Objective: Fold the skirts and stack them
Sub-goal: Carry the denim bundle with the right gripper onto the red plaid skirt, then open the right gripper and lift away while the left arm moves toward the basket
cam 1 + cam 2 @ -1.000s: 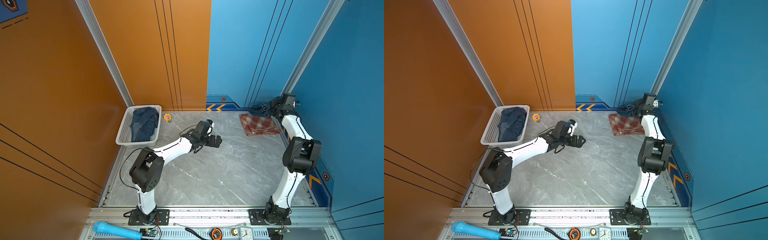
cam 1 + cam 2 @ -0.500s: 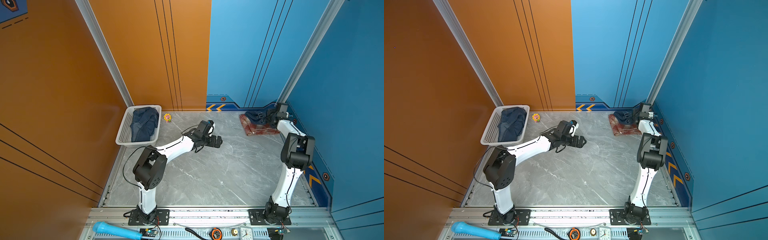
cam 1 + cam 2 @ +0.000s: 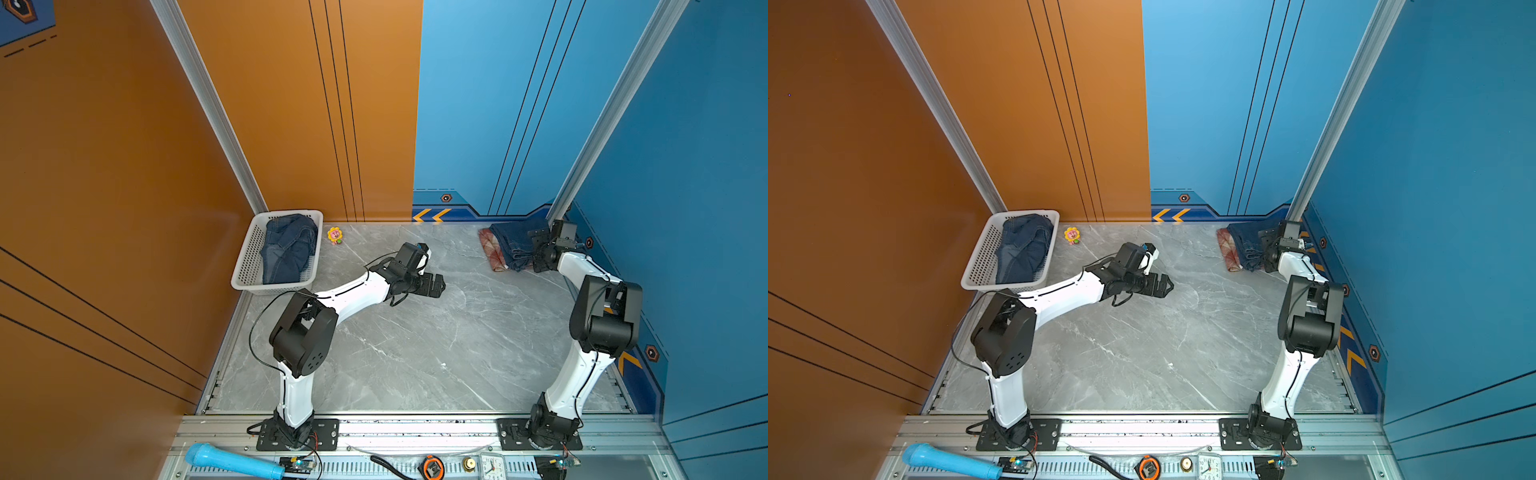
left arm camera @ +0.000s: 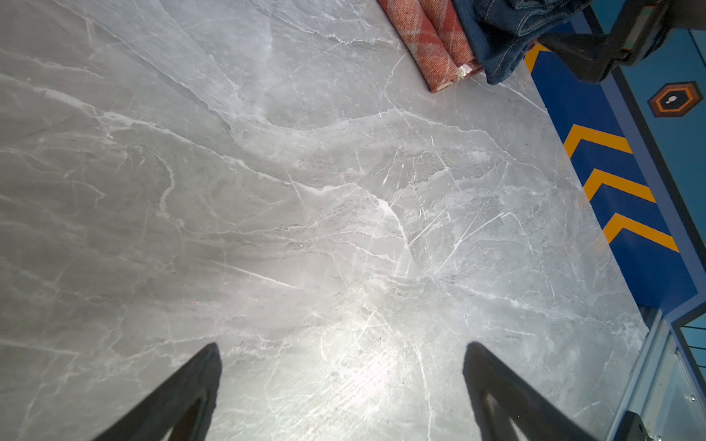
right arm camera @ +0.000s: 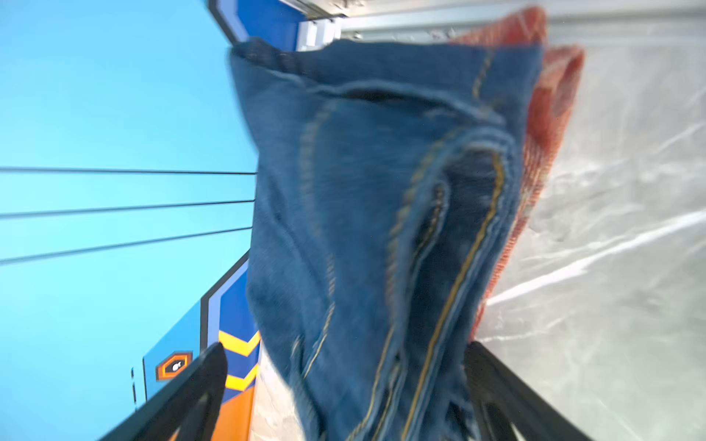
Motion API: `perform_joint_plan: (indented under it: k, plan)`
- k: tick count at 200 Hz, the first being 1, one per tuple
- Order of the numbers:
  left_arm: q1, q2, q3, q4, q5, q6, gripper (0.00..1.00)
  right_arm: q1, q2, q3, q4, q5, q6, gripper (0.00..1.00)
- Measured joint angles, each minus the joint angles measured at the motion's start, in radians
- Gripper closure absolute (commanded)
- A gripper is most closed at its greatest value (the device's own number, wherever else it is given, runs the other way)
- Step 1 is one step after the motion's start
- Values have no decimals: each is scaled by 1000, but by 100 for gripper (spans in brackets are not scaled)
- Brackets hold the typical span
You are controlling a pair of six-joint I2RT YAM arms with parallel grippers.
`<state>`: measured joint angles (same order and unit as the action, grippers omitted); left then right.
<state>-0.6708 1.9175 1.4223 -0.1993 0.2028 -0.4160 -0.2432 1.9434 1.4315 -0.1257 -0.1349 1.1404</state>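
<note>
Right claw: found spread open at the far right corner of the counter. Its fingers are set on either side of one end of a folded denim skirt, and no pinch on the cloth is seen.

The denim skirt is laid on top of a folded plaid skirt, whose red edge is left showing on the side toward the middle of the counter.

Left claw: held open over bare counter near the middle, well apart from the stack.

A second denim skirt is heaped, unfolded, in a white basket at the far left corner. A small flower toy is placed just beside the basket.
</note>
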Motion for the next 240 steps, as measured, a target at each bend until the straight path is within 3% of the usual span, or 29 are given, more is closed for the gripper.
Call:
perform_joint_plan:
  k: [43,78,111,151,194,240]
  plan:
    - [11,0,0,-6,-1,3,2,2,-130,-44,-104,3,-219,4]
    - [19,-3,0,-27,-35,24,2,36,-280,-175,-156,83,-442,7]
    - [27,-22,28,-105,-121,53,2,105,-357,-190,-158,117,-620,7]
    - [62,-87,87,-195,-278,74,2,173,-362,-178,-128,120,-711,6]
    - [250,-151,144,-319,-410,70,1,342,-362,-177,-68,122,-752,6]
    - [521,-131,224,-413,-432,-10,0,506,-361,-178,-52,139,-814,6]
